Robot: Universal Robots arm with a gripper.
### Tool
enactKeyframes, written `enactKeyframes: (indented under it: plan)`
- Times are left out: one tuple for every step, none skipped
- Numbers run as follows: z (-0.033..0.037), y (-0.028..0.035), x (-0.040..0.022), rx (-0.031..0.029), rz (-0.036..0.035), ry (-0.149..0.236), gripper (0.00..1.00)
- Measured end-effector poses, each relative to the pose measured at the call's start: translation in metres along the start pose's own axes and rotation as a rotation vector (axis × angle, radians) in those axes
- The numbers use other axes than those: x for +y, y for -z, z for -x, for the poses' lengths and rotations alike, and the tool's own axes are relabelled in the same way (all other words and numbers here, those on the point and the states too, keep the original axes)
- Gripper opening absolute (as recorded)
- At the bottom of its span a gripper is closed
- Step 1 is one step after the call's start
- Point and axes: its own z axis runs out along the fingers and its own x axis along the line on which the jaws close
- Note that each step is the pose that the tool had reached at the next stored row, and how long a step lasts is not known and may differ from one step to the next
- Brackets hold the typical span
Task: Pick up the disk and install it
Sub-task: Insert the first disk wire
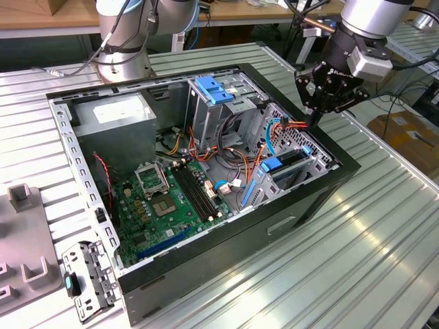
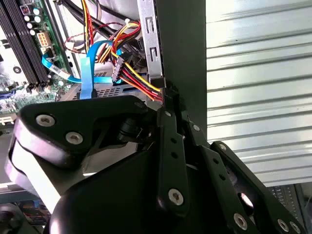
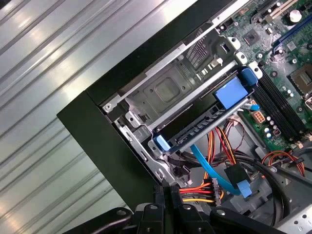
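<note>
Blue-framed flat disk [image 3: 195, 127] sits in metal bay [image 3: 168, 90]; black tool [image 1: 317, 120] pinched together.

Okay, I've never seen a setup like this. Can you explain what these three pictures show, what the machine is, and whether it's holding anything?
These are two robot arms. One's end effector, a black two-fingered claw, hangs over an open computer case lying on a ribbed metal table. The exterior view comes from a camera off the arms and takes in the whole scene. Both wrist views come from cameras riding on one arm, looking past the claw into the case. Inside are a green circuit board, coloured cables and the disk in its blue frame, sitting in a metal bay at the case's edge. The fingers look closed together, holding red and yellow cables.
</note>
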Motion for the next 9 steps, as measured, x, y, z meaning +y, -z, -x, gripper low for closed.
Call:
enactKeyframes:
  plan:
    - [0.0023,0.0001,0.0019,0.0001,0.0004,-0.009,0.16]
    - [0.0039,0.0002,0.0032,0.0001,0.0004,-0.011,0.16]
    - [0.0051,0.0002,0.0043,0.0001,0.0005,-0.011,0.16]
    - [0.0052,0.0002,0.0043,0.0001,0.0004,-0.011,0.16]
    - [0.0052,0.0003,0.0043,0.0001,0.0005,-0.011,0.16]
    - [0.0053,0.0003,0.0044,0.0001,0.0005,-0.011,0.16]
    - [0.0053,0.0002,0.0044,0.0001,0.0005,-0.011,0.16]
    - [0.0053,0.0002,0.0044,0.0001,0.0005,-0.011,0.16]
    - [0.0054,0.0002,0.0044,0.0001,0.0005,-0.011,0.16]
